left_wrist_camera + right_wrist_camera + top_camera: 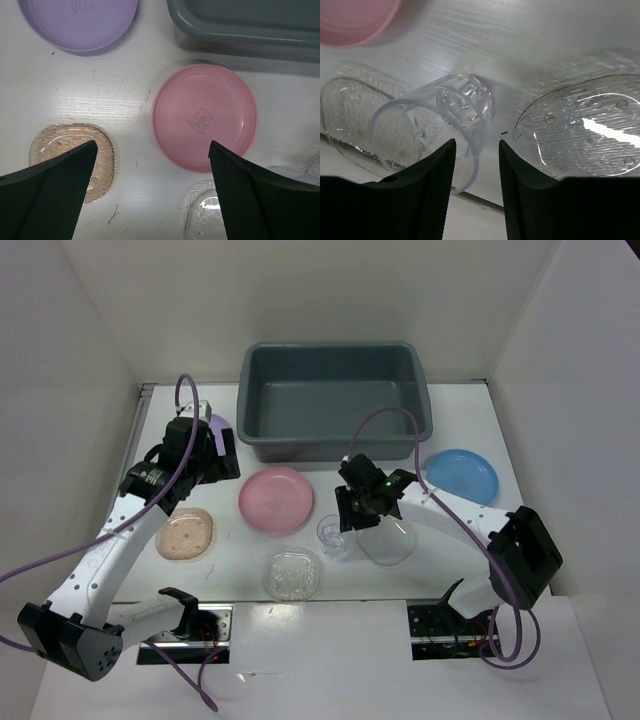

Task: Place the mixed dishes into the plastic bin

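Toward the top of the overhead view sits the grey-blue plastic bin [335,445] on the white table [470,420]. The dishes lie on the table below it. The pink plate [276,499] is at the middle, the blue plate [461,475] at the right, and the peach squarish plate [185,534] at the left. The lilac plate [77,22] is upper left, half hidden by the left arm. A clear textured dish [292,574] lies lowest.

The left gripper [152,150] hangs between the peach and pink plates, its jaws wide apart and holding nothing.

The right gripper [476,145] is low over the small clear cup [445,120], just beside the second clear dish [580,130]. Its jaws stand a little apart with the cup's rim between them, not visibly pinched.
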You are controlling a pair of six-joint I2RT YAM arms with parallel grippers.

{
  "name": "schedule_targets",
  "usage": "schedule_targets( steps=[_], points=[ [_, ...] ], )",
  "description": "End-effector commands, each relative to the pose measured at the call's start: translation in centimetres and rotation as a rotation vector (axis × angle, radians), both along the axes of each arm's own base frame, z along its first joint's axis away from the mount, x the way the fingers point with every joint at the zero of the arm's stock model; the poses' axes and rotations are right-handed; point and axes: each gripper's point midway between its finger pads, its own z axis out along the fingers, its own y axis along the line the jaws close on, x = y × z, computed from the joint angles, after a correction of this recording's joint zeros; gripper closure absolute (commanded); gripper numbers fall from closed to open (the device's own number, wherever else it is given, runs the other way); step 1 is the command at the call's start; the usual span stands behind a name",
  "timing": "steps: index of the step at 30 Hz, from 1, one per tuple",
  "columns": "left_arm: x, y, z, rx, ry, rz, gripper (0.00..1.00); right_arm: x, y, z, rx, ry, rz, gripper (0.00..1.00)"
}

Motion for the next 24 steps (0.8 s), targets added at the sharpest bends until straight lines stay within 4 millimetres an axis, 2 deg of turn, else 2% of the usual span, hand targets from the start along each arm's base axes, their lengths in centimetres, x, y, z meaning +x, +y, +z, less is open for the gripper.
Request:
schedule_targets(
  steps=[1, 2, 3, 4, 5, 6, 9, 11, 12, 13, 15, 16, 17, 18, 19, 20, 21, 22, 23, 24],
  points=[
    [-0.1, 1.6, 0.6, 0.041, -0.03, 0.07, 0.01, 0.5, 0.5, -1.4, -0.005, -0.007, -0.03, 0.59],
    [-0.3, 2.0, 0.8, 0.047, -0.034, 0.091, 0.01, 0.8, 0.8, -1.0, 0.004, -0.016, -0.03, 0.65],
    [-0.4, 2.5, 0.7, 0.068, -0.031, 0.113, 0.01, 1.0, 1.0, -0.7, 0.014, -0.02, -0.038, 0.85],
    [-0.4, 2.5, 0.7, 0.068, -0.031, 0.113, 0.01, 1.1, 0.5, -0.6, -0.014, -0.024, -0.05, 0.93],
    [-0.4, 2.8, 0.8, 0.076, -0.034, 0.124, 0.01, 1.1, 0.6, 0.5, -0.002, -0.031, -0.058, 1.0],
    [-0.4, 2.8, 0.8, 0.076, -0.034, 0.124, 0.01, 1.6, 0.7, 1.3, 0.009, -0.054, -0.064, 1.0],
    [-0.2, 2.7, 1.7, 0.069, -0.073, 0.119, 0.01, 1.6, 1.7, 5.4, 0.073, -0.09, -0.045, 1.0],
    [-0.2, 2.6, 2.1, 0.055, -0.089, 0.112, 0.01, 2.4, 2.2, 10.0, 0.137, -0.165, -0.051, 1.0],
    [-0.2, 2.6, 2.1, 0.055, -0.09, 0.112, 0.01, 2.9, 2.3, 11.5, 0.149, -0.195, -0.061, 1.0],
    [-0.1, 2.3, 2.2, 0.054, -0.095, 0.095, 0.01, 4.2, 2.4, 14.8, 0.187, -0.253, -0.088, 1.0],
    [0.1, 2.3, 1.9, 0.059, -0.083, 0.095, 0.01, 6.6, 2.2, 16.9, 0.182, -0.306, -0.098, 1.0],
    [0.3, 2.0, 1.7, 0.052, -0.08, 0.085, 0.01, 11.6, 0.8, 21.6, 0.187, -0.435, -0.178, 1.0],
    [0.5, 1.5, 1.8, 0.034, -0.083, 0.066, 0.01, 14.7, -0.6, 22.8, 0.154, -0.487, -0.235, 1.0],
    [0.6, 1.5, 1.5, 0.037, -0.075, 0.066, 0.01, 16.3, -1.2, 23.4, 0.152, -0.51, -0.256, 1.0],
    [0.7, 1.2, 1.6, 0.027, -0.081, 0.057, 0.01, 18.0, -2.0, 23.7, 0.137, -0.526, -0.287, 1.0],
    [0.6, 1.3, 1.3, 0.037, -0.072, 0.051, 0.01, 20.6, -2.4, 24.0, 0.115, -0.552, -0.304, 1.0],
    [0.6, 1.3, 1.3, 0.038, -0.072, 0.051, 0.01, 22.5, -4.5, 23.7, 0.08, -0.551, -0.365, 1.0],
    [0.5, 1.3, 0.9, 0.041, -0.064, 0.05, 0.01, 23.9, -5.4, 23.5, 0.047, -0.56, -0.388, 1.0],
    [0.4, 1.3, 0.3, 0.046, -0.049, 0.05, 0.01, 26.5, -7.3, 22.7, -0.007, -0.565, -0.444, 1.0],
    [-0.2, 1.4, -0.2, 0.049, -0.045, 0.035, 0.01, 30.7, -9.1, 20.5, -0.041, -0.551, -0.49, 1.0]
  ],
)
